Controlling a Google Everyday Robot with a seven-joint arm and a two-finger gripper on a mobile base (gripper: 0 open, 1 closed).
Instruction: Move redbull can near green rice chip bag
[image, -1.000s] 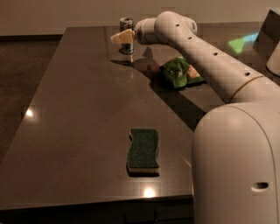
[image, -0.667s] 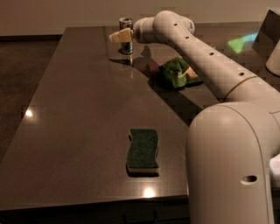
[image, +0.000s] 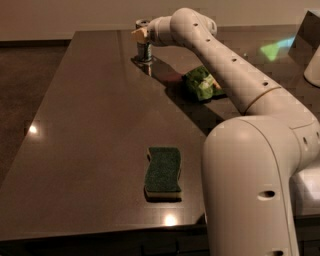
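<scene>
We see the claw (image: 140, 35) at the far end of the dark brown surface (image: 85, 125), pressed up against the upper part of the can (image: 145, 53). A pale yellowish part of the claw lies across the can's side just under its shiny top rim, so the two are touching there. We cannot tell whether the claw is clamped on the can or merely set against it, since the white wrist hides its far side. The can stands upright, with its foot on the surface and a dim reflection beneath it.

The white arm (image: 225, 65) runs from the can back toward us and to the right, ending in a thick rounded segment (image: 250, 190) that fills the near right corner.

The bag (image: 199, 82), crinkled and bright green, lies to the right of the can and a little nearer to us. It is apart from the can with bare surface between them, and the arm crosses over its right side. The sponge (image: 163, 170), flat with a dark green top and a yellow edge, lies well apart from the can, far toward the near edge of the surface.

The can shows as silver-grey, but we can read no brand or lettering on it. The bag has a pale patch, but any writing there is too blurred to read.
</scene>
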